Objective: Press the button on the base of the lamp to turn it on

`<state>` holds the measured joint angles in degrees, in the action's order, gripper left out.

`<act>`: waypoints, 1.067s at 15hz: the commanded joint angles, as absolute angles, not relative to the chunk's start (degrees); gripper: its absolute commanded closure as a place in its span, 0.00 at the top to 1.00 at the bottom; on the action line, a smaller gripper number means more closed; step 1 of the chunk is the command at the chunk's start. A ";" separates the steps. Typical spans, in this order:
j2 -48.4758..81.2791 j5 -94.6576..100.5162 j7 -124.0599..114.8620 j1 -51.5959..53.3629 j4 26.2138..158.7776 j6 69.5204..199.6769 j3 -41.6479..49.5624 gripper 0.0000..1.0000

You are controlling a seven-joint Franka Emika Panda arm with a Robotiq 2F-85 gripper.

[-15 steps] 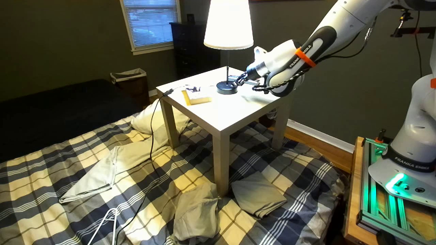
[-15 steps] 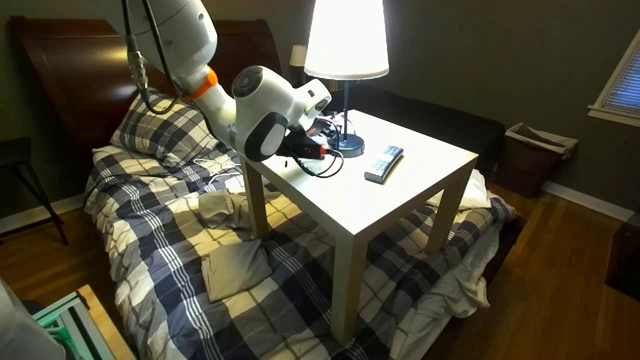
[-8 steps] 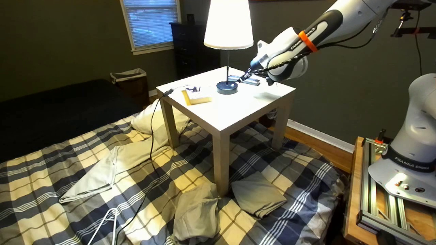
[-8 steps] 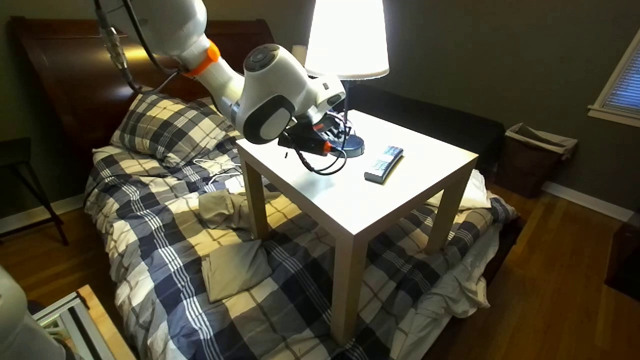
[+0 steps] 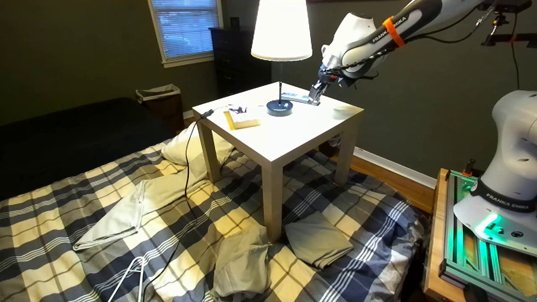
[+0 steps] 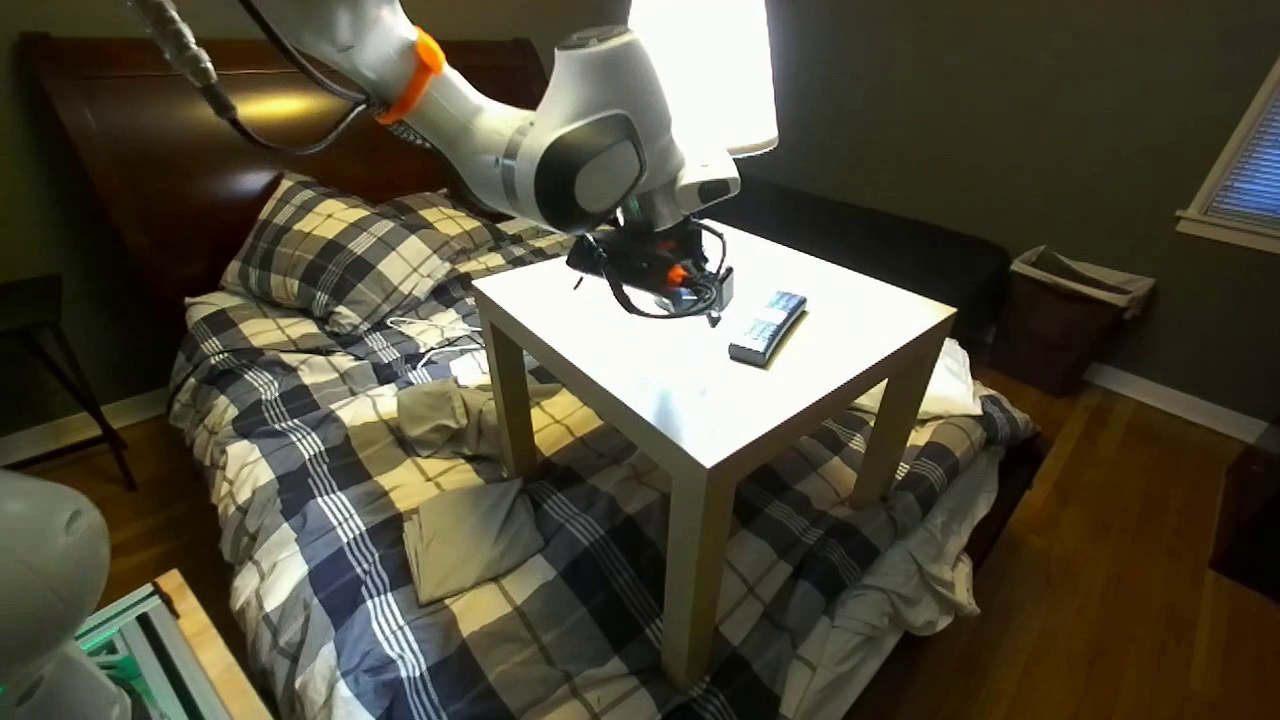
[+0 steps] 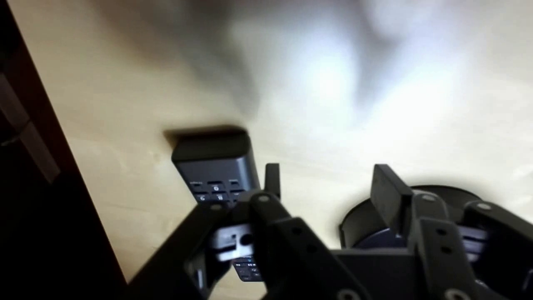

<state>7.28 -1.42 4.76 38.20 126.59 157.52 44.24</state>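
- In an exterior view, the table lamp [image 5: 281, 37], with glowing cream-white tapering shade and thin dark stem, stands upright on its flat round black base [image 5: 279, 110] near the middle of the pale square table [image 5: 289, 136].
- Same view: a cream-and-yellow flat rectangular item [image 5: 247, 122] lies just inside the near-left edge. The black two-finger gripper [image 5: 314, 100], angled downward, is on the right-corner side of the base, apart from it.
- In an exterior view, the white jointed robot arm [image 6: 490, 150] and gripper hide the stem and most of the base. A dark grey oblong remote [image 6: 768, 330] lies keys-up toward the near-right edge.
- In the wrist view, the gripper's pads [image 7: 385, 196] are well parted, only bare tabletop showing between them. One finger overlaps the remote, the other the base.
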 commanded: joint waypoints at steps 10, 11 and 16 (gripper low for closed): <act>-8.16 7.88 -15.30 9.66 114.60 115.77 7.48 0.99; -8.53 7.75 -13.95 8.32 114.01 113.59 6.08 1.00; -9.84 0.49 -11.05 4.68 112.03 111.10 3.06 1.00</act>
<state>-9.00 4.86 -13.17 7.21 113.17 113.04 4.80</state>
